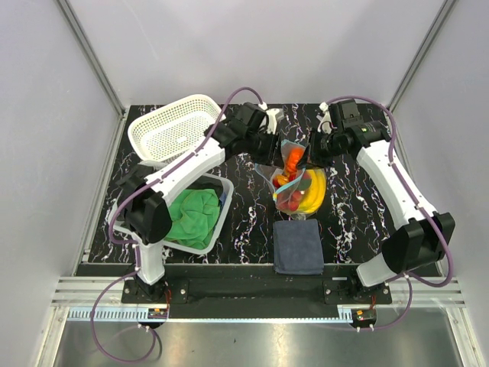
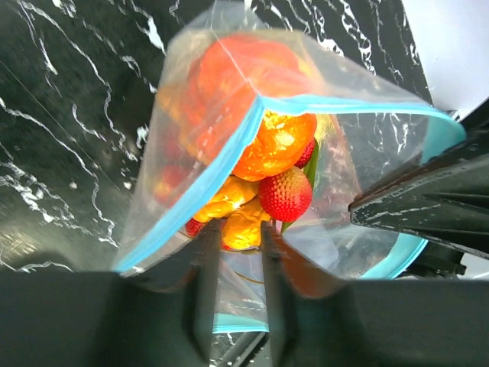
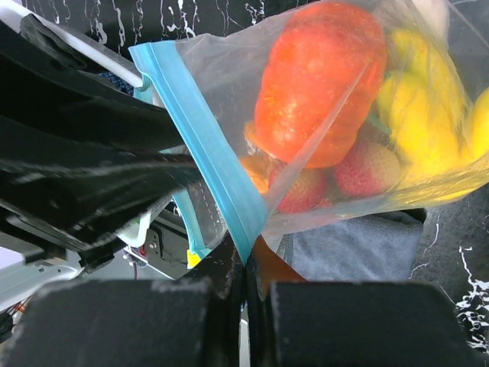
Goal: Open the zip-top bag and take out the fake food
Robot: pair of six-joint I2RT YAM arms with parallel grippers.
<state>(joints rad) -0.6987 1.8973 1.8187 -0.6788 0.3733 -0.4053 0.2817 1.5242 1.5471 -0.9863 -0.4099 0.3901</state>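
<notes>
- Teal strip (image 3: 205, 145) is pinched tight in our right claw (image 3: 246, 290).
- Left claw (image 2: 238, 260) is narrow, with the bag (image 2: 183, 99) in its gap; we cannot tell its grip.
- We part the mouth.

the left arm (image 1: 179, 170) and the right arm (image 1: 391, 174) match: white shells on the long links, black housings at the joints. each stands on a small black base (image 1: 149, 290), with a white column just above it. a purple cable (image 1: 244, 89) runs out from the base and loops along each arm. farthest from the base, the fingers (image 2: 203, 306) are matte black with flat inner faces.
</notes>
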